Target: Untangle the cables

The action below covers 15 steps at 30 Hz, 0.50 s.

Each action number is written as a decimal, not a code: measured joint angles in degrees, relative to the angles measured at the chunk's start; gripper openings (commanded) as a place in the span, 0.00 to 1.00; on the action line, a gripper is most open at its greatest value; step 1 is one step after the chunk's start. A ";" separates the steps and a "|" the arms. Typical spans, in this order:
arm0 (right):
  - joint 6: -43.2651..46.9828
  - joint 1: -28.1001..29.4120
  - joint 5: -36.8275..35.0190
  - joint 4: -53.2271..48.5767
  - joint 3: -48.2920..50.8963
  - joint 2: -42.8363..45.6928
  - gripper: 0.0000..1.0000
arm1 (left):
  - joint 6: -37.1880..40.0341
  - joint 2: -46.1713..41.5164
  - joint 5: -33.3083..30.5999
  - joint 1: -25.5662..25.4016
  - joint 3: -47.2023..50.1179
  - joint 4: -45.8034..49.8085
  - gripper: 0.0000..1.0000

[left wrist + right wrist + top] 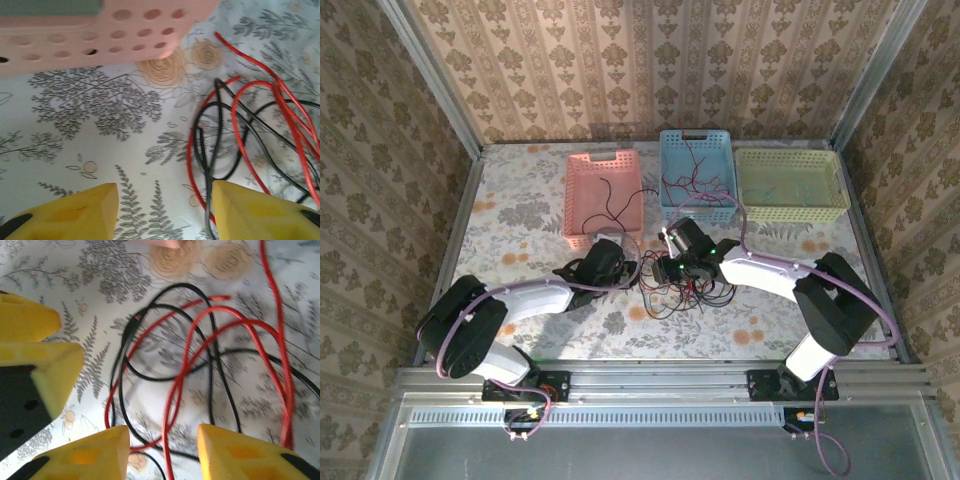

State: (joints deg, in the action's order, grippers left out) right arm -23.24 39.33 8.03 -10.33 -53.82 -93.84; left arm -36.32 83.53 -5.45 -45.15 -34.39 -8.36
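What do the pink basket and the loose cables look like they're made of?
The pink basket looks like moulded plastic, matte, judging by its regular round holes. The cables look like thin wire in smooth red or black sheathing, probably plastic or rubber; they lie in loose, springy loops.

Robot lab test cell, aluminium frame (430, 75), wallpapered walls (650, 60), floral tabletop (520, 215), arms (525, 297) bolted to rail (660, 380)

Overhead view of a floral table (520, 215) with a pink basket (572, 195), a blue basket (696, 137) and a yellow-green basket (790, 153) in a row at the back. Nearer, the left gripper (626, 268) and the right gripper (672, 268) face each other beside tangled red and black cables (686, 292).
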 measured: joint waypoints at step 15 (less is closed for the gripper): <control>3.85 7.58 -11.91 -9.86 -13.11 14.08 0.00 | -0.81 -13.16 -1.25 2.91 1.29 5.62 0.60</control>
State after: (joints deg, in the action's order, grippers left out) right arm -19.40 46.92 -3.88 -20.18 -66.94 -79.77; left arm -37.12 70.37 -6.70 -42.24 -33.10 -2.74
